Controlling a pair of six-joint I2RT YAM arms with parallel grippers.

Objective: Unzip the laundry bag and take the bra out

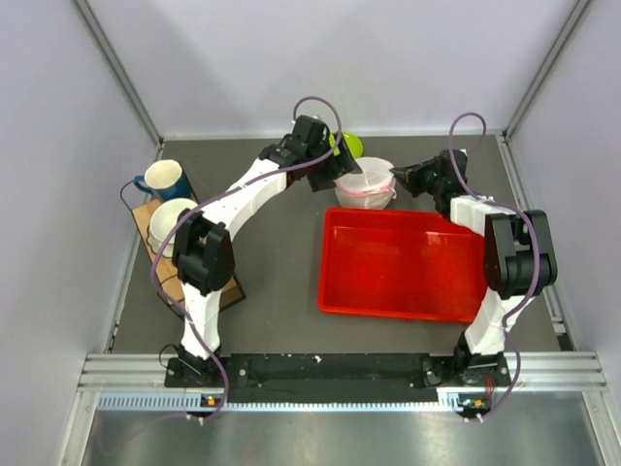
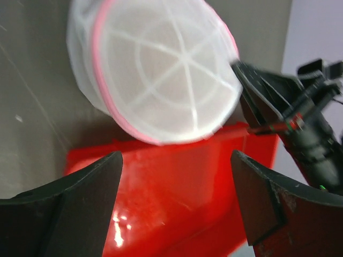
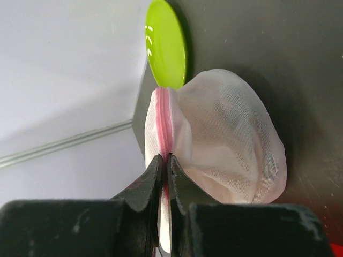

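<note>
We are clamping our right gripper (image 3: 165, 160) shut on the pink trim (image 3: 163, 123) of the laundry bag (image 3: 225, 139) at upper centre, holding our left gripper (image 2: 176, 160) fingers wide apart.

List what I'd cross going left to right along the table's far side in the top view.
Dark blue ceramic mug → left claw → round white mesh laundry bag with pink zipper trim → right claw. Lime-green plate and red plastic tray overlap these, so left out.

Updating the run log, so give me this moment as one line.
right gripper: jaws shut on laundry bag at pink zipper trim | left gripper: jaws open, empty | zip: looks closed | bra: not visible
</note>
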